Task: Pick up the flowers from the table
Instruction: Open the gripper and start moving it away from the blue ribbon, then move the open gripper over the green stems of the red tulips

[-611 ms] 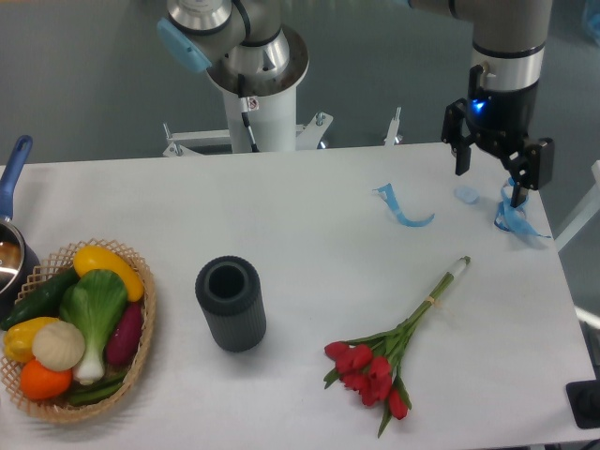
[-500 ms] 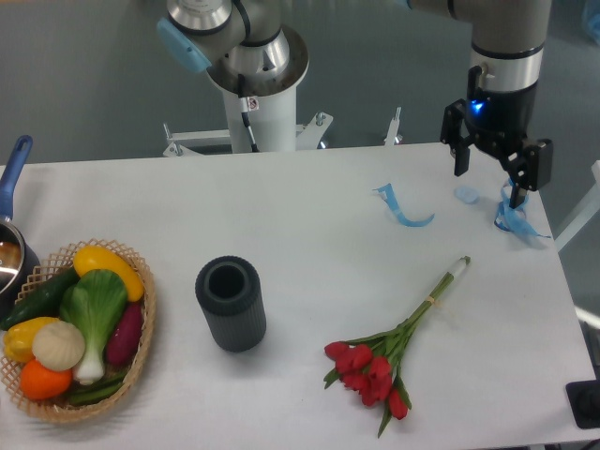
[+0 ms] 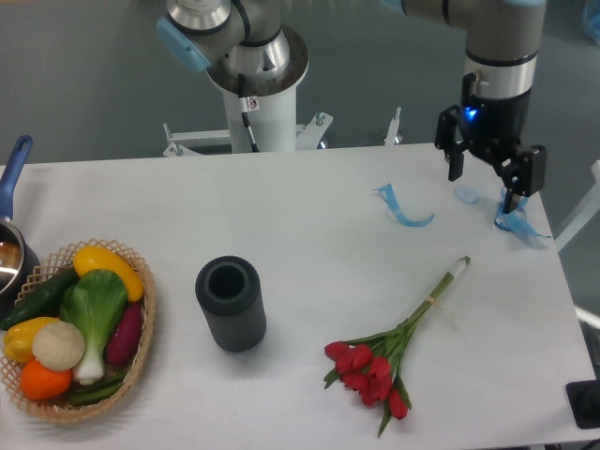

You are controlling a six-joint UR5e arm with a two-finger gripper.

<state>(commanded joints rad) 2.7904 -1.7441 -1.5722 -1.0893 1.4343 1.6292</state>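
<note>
The jaws stand wide apart and hold nothing. Your gripper has barely moved, with its fingers just as far apart as before. That is a small start, and the picking up is not yet begun.

The flowers lie flat on the table and have not moved. Their red buds bunch together at the front, and the long thin stems run up and back to a pale end. That pale end is the part of the flowers closest to your gripper, but the two are still well apart.

Just past the pale end of the flowers lie curled blue ribbon strips, one of them right under your gripper. Do not grab those by mistake.

Beside the flowers, on the other side from your gripper, stands a dark ribbed cup. Farther that way sits a wicker basket full of vegetables.

I think you need to bring the gripper over the stems and then go down.
</note>
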